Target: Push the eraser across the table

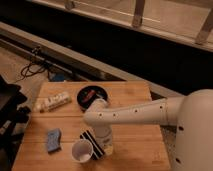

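Observation:
The eraser (91,142), a black block with pale stripes, lies near the front of the bamboo table (136,146). It rests against the right side of a white paper cup (81,150). My white arm reaches in from the right and bends down at the wrist. The gripper (105,149) points down at the tabletop, right beside the eraser's right end and apparently touching it. The wrist hides the gripper's tips and part of the eraser.
A blue sponge pad (52,140) lies at the front left. A white elongated object (53,102) lies at the back left. A black bowl (93,95) holding something red sits at the back centre. My white body fills the right edge.

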Tool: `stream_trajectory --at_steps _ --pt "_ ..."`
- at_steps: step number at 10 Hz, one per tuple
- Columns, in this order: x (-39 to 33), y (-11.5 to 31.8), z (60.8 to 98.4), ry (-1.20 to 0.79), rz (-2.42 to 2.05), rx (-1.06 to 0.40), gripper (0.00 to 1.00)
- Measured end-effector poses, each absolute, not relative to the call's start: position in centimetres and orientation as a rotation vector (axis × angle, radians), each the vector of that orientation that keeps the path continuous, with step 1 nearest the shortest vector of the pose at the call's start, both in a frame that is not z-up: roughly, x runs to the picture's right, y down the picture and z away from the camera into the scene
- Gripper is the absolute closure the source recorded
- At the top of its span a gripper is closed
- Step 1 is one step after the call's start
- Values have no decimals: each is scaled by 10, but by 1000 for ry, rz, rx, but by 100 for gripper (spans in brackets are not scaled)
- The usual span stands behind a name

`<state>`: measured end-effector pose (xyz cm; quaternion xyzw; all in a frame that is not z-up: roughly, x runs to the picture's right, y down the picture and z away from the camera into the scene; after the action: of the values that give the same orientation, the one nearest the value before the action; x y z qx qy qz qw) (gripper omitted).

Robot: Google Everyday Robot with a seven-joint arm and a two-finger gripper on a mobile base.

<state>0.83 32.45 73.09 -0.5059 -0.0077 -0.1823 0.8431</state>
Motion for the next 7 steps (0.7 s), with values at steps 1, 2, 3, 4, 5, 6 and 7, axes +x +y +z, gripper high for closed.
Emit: stream_trajectory --at_steps 1,2,3,4,5,6,7 --pt "-5 328 735 -48 -409 -1082 99" --pt "-23 329 740 -89 -444 -1092 99" --pt "-40 328 745 -126 -472 -1090 99" --pt "-54 326 749 -156 -498 -1084 99" --pt "-76 320 756 -201 -537 -1064 99" --pt "-88 315 760 -226 -566 -1047 99" --pt "-100 310 764 -250 -589 -1024 99"
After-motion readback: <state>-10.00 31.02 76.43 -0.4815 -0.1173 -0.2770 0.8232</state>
